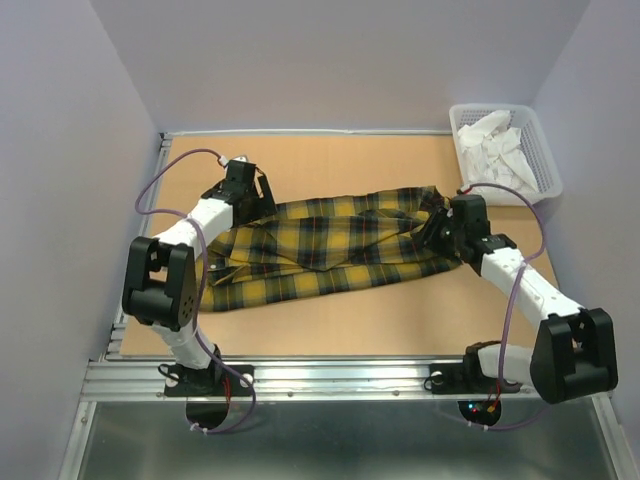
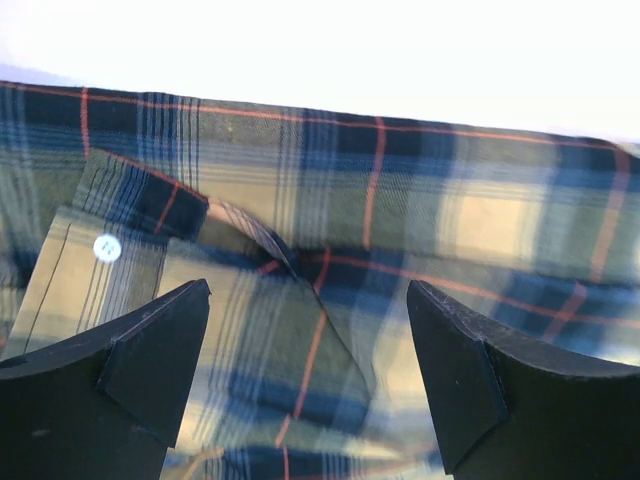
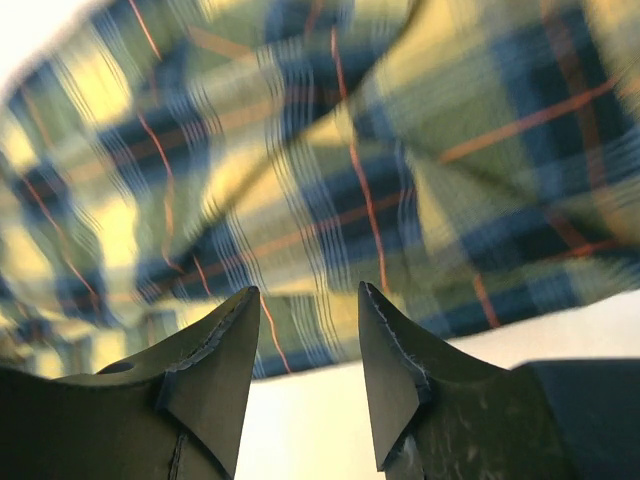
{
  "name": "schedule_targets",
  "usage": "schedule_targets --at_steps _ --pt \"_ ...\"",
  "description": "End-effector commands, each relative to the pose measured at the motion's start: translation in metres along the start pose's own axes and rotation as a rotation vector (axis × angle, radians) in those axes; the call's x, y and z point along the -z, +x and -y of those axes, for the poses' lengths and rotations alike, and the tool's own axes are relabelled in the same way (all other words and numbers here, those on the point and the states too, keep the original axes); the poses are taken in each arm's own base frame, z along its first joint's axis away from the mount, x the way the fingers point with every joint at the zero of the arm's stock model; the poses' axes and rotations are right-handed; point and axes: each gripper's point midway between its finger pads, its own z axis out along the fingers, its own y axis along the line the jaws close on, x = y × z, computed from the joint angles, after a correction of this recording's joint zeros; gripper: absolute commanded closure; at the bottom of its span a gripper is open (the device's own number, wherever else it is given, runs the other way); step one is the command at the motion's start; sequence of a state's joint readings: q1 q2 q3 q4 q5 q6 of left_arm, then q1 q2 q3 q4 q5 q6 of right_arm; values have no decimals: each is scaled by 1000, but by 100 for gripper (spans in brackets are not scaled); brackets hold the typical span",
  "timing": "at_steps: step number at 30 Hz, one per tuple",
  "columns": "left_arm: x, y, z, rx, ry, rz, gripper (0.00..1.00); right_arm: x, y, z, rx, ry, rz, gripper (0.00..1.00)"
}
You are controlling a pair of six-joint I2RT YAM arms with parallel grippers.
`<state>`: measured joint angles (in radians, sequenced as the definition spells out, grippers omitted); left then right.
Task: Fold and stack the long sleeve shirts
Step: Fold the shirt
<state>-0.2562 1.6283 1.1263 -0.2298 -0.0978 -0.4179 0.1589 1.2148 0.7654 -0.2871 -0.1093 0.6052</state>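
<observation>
Shirt (image 1: 330,250): soft, light, limp; likely to bunch and slide.
Hold: pinch at an edge, not mid-panel.
Left gripper (image 2: 308,290): spread wide, empty, over cloth.
Right gripper (image 3: 309,292): half-parted, empty, at shirt edge.

the yellow and dark plaid cloth shirt (image 1: 330,245) lies bunched across the middle of the brown flat table board (image 1: 330,165), stretched from left to right. the black two-finger left gripper (image 1: 258,205) is over the shirt's left end, by its far edge. the black two-finger right gripper (image 1: 436,232) is at the shirt's right end. behind it, at the board's far right corner, stands a white plastic mesh basket (image 1: 546,165) with crumpled white cloths (image 1: 495,145) in it. a silver metal rail (image 1: 340,378) runs along the near edge.
</observation>
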Motion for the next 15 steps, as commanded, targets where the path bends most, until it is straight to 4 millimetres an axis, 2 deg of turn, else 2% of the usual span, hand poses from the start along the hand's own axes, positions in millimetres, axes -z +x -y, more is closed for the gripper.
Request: schedule_targets --at_steps 1,4,6,10,12,14,15 --pt "-19 -19 -9 25 -40 24 9 -11 42 21 5 118 -110 51" --pt "-37 -11 -21 47 -69 -16 9 -24 52 27 -10 153 -144 51" --pt "-46 -2 -32 74 -87 -49 9 -33 54 24 -14 134 -149 51" --pt "-53 12 -47 135 -106 -81 9 -47 52 26 -18 147 -147 52" --pt "-55 17 -57 184 -106 -102 9 -60 53 30 -10 175 -165 52" --pt "-55 26 -71 225 -108 -131 9 -72 44 26 0 182 -156 52" --pt "-55 41 -72 244 -80 -175 9 -82 47 30 26 193 -173 52"
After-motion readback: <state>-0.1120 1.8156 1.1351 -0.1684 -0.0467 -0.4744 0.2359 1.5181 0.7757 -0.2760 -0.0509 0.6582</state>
